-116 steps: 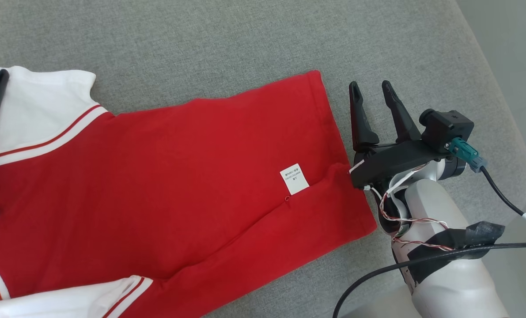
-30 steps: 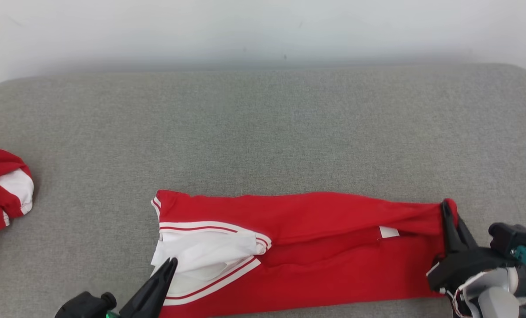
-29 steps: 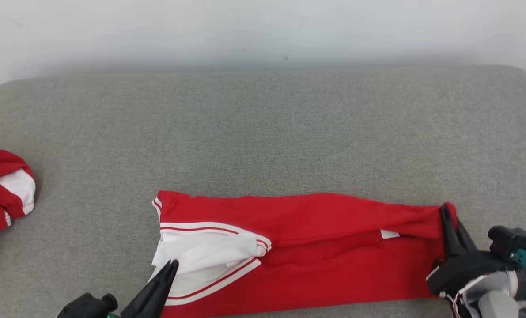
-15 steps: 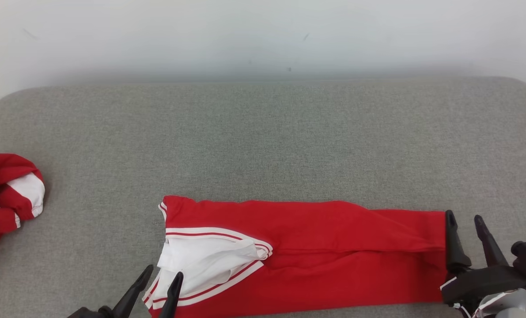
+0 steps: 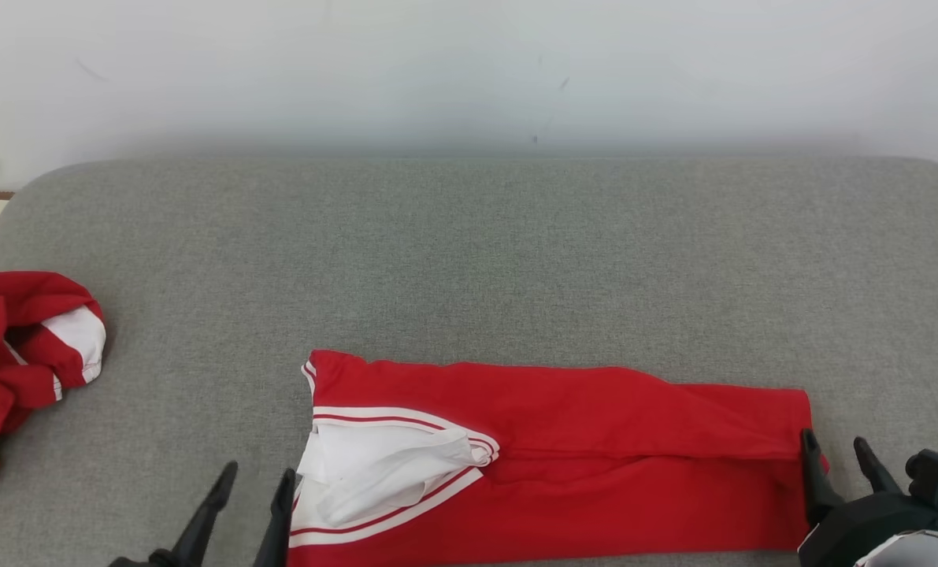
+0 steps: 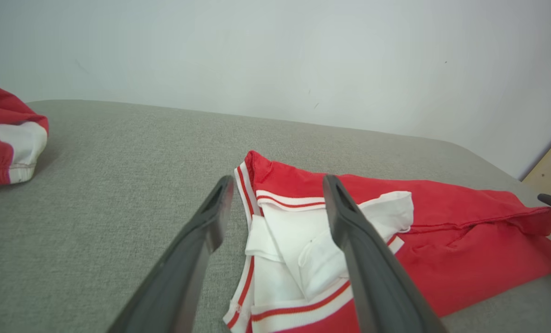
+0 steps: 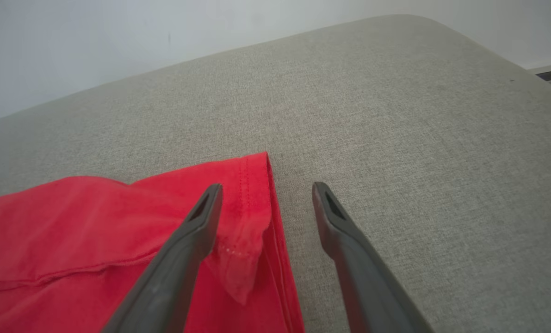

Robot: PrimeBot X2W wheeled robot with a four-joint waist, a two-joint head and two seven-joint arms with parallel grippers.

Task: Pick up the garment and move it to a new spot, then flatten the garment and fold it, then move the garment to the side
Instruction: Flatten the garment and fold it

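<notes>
Head view: the folded red garment (image 5: 595, 465) lies as a long band across the lower middle of the frame on the grey padded surface (image 5: 476, 260), its white trimmed part (image 5: 382, 472) at the band's left end. The left hand (image 5: 257, 472) stands at the lower left just beside that end, fingers spread and empty. The right hand (image 5: 835, 439) is at the lower right by the band's right end, also spread. A crumpled red-and-white bundle (image 5: 20, 354) sits at the left edge, well apart.

Left wrist view: the left hand (image 6: 277, 180) gapes over the white trim (image 6: 294, 231), gripping nothing.

Right wrist view: the right hand (image 7: 267, 186) straddles the garment's hem (image 7: 256, 185), left finger over the cloth, right finger over bare padding, not clenched.
</notes>
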